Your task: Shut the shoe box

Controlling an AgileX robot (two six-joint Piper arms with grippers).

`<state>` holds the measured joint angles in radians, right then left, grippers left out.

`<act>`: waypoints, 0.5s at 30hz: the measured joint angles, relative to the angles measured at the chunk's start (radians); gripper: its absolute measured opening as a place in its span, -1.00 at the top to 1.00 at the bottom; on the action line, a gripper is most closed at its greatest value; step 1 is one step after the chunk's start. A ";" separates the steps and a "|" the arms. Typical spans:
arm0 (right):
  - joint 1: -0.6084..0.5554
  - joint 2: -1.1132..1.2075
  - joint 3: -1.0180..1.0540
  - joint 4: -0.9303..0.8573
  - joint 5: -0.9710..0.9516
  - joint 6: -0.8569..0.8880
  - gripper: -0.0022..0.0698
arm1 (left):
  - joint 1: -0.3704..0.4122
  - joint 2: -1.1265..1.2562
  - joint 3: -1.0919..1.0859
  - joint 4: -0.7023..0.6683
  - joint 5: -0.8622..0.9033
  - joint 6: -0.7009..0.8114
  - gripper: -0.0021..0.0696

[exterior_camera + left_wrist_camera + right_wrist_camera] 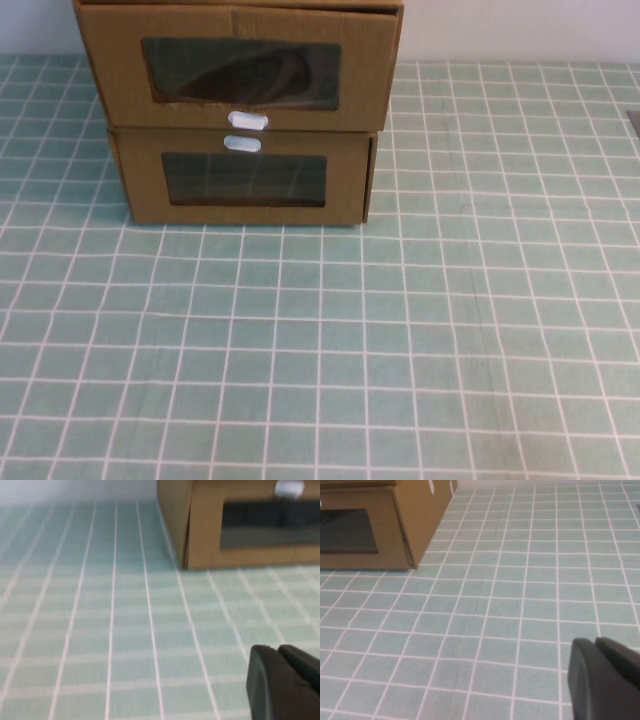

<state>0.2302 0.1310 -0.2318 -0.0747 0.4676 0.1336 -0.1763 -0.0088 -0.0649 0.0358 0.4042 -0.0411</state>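
Green-checked surface [400,340] bare in front; shoe box [240,70] stacked, drawer jutting forward for pushing; left pincer [285,680] and right pincer [605,677] parked low, opening untellable.

High view downward; both low wrist views toward lower box [245,180]

No readable text, label or number anywhere — boxes, tabs, tablecloth all unmarked.
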 joint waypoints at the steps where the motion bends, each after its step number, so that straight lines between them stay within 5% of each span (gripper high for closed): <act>1: 0.000 0.000 0.000 0.000 0.000 0.000 0.98 | 0.000 0.000 0.021 0.007 -0.004 -0.010 0.96; 15: 0.000 0.000 0.000 0.005 0.000 0.000 0.98 | 0.000 -0.002 0.088 -0.001 -0.008 -0.090 0.96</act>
<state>0.2302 0.1313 -0.2318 -0.0700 0.4676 0.1336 -0.1763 -0.0108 0.0230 0.0344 0.3959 -0.1314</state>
